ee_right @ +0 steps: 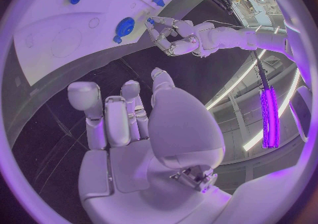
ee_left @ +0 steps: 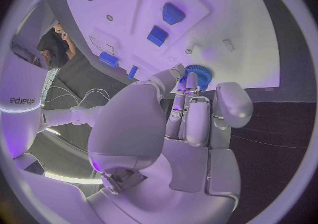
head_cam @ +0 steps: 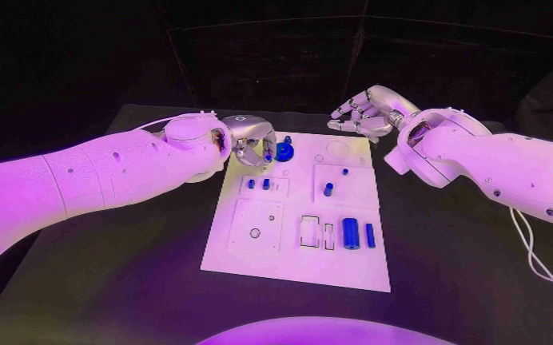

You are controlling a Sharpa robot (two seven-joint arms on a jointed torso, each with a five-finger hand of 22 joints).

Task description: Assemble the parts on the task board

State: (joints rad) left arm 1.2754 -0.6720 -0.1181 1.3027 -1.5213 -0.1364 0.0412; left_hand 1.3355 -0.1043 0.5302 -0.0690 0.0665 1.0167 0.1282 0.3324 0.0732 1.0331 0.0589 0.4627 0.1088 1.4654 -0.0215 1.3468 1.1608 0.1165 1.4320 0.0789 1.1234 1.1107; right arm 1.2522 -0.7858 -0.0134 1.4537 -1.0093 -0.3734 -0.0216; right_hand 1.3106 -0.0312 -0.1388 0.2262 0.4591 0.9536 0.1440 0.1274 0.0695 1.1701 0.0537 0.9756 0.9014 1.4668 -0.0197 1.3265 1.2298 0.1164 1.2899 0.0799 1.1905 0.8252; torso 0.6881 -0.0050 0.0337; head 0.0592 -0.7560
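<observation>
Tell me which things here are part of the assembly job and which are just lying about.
Job: task board; blue gear by the left hand; small blue pegs; blue cylinder; right hand, hovering empty.

Lying about: black table; white cable.

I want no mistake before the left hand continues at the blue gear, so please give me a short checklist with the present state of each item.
1. Left hand is at the far left corner of the task board: ok.
2. Its fingertips are beside the blue gear: ok; actual contact: cannot tell.
3. Gear fully seated on the board: cannot tell.
4. Right hand is off the board, beyond its far edge, holding nothing, fingers curled: ok.
5. The two small blue parts stand just nearer than the left hand, not under it: ok.
6. The blue cylinder lies in its place at the near side, untouched: ok.
</observation>
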